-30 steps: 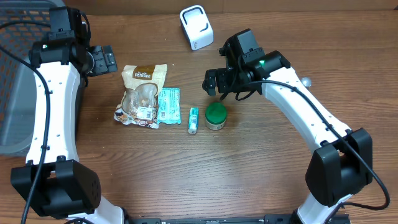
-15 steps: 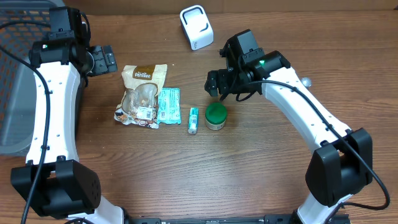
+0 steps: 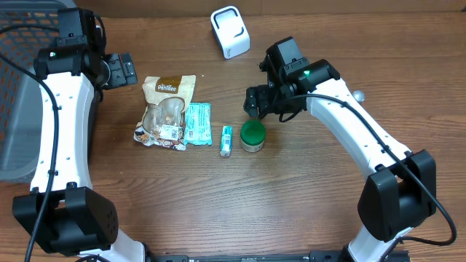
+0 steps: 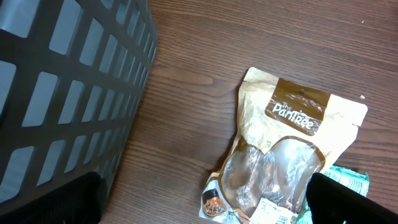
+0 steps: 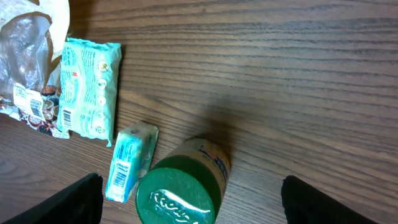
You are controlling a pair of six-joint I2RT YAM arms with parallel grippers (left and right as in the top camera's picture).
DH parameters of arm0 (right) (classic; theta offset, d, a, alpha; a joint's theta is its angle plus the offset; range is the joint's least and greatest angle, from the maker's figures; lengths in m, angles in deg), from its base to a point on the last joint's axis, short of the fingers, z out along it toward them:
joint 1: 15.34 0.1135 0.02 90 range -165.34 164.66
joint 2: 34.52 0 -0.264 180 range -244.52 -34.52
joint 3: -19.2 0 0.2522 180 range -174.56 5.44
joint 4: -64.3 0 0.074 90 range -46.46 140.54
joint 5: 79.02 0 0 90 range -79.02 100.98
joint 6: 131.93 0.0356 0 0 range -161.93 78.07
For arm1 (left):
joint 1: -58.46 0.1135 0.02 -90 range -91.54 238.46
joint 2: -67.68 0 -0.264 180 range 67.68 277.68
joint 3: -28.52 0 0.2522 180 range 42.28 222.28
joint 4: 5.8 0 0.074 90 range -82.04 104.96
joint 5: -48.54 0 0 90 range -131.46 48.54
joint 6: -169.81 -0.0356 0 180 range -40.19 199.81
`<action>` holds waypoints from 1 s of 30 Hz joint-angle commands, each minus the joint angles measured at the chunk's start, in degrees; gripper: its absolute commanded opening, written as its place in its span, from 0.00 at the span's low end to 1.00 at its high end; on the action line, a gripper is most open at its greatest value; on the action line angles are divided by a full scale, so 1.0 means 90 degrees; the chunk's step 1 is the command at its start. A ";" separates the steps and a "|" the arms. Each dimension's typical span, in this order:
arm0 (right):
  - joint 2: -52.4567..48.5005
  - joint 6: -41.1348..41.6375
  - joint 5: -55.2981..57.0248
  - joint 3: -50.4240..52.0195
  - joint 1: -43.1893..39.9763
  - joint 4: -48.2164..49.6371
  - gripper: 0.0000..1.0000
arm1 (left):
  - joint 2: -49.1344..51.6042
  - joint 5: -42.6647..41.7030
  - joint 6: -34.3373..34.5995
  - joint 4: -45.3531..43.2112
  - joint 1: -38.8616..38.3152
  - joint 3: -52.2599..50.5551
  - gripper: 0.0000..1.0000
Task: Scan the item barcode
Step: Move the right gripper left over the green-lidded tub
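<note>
Right fingers (image 5: pixel 74 202) open wide, jar (image 5: pixel 180 190) upright below them, nearer the left one, untouched. We'd judge it rigid, light, slick-walled: grip mid-wall. Left fingers (image 4: pixel 50 199) open, empty.

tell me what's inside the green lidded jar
The jar is closed. The right wrist view shows only its green lid and a strip of yellowish label. The lid covers the contents, so they cannot be seen.

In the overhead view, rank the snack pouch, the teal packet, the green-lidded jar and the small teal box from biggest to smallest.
1. snack pouch
2. teal packet
3. green-lidded jar
4. small teal box
</note>
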 commanded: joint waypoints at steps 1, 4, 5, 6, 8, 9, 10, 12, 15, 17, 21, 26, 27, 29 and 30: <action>0.0070 0.0024 0.0063 0.0015 0.0007 -0.0044 0.88 | -0.0012 0.0087 -0.0024 -0.0002 0.0051 0.0097 1.00; 0.0070 0.0022 0.0063 0.0015 0.0007 -0.0068 0.88 | -0.0012 0.0085 -0.0024 -0.0002 0.0051 0.0097 1.00; 0.0070 0.0024 0.0063 0.0015 0.0007 -0.0068 0.88 | -0.0012 0.0087 -0.0024 -0.0002 0.0051 0.0097 1.00; 0.0070 0.0024 0.0063 0.0015 0.0007 -0.0068 0.88 | -0.0012 0.0085 -0.0024 -0.0002 0.0051 0.0097 1.00; 0.0070 0.0022 0.0063 0.0015 0.0007 -0.0063 0.88 | -0.0012 0.0085 -0.0024 -0.0002 0.0051 0.0097 1.00; 0.0070 0.0024 0.0063 0.0015 0.0007 -0.0063 0.88 | -0.0012 0.0085 -0.0024 -0.0002 0.0051 0.0097 1.00; 0.0070 0.0024 0.0063 0.0015 0.0007 -0.0063 0.88 | -0.0012 0.0085 -0.0024 -0.0002 0.0051 0.0097 1.00; 0.0070 0.0022 0.0063 0.0015 0.0007 -0.0063 0.89 | -0.0012 0.0087 -0.0024 -0.0002 0.0051 0.0097 1.00; 0.0070 0.0024 0.0063 0.0015 0.0007 -0.0063 0.89 | -0.0012 0.0087 -0.0024 -0.0002 0.0051 0.0097 1.00; 0.0070 0.0022 0.0066 0.0015 0.0007 -0.0061 0.88 | -0.0012 0.0085 -0.0024 -0.0002 0.0051 0.0097 1.00; 0.0070 0.0172 0.0216 0.0015 0.0007 -0.0066 0.89 | -0.0012 0.0085 -0.0024 -0.0002 0.0051 0.0097 0.99; 0.0070 0.0534 0.0527 0.0015 0.0007 -0.0066 0.89 | -0.0012 0.0085 -0.0024 -0.0002 0.0051 0.0097 1.00; 0.0070 0.0610 0.0546 0.0015 0.0007 -0.0066 0.89 | -0.0012 0.0085 -0.0024 -0.0002 0.0051 0.0097 1.00; 0.0070 0.0673 0.0563 0.0015 0.0007 -0.0066 0.89 | -0.0012 0.0085 -0.0024 -0.0002 0.0051 0.0097 1.00; 0.0070 0.0673 0.0561 0.0015 0.0007 -0.0066 0.89 | -0.0012 0.0085 -0.0024 -0.0002 0.0051 0.0097 1.00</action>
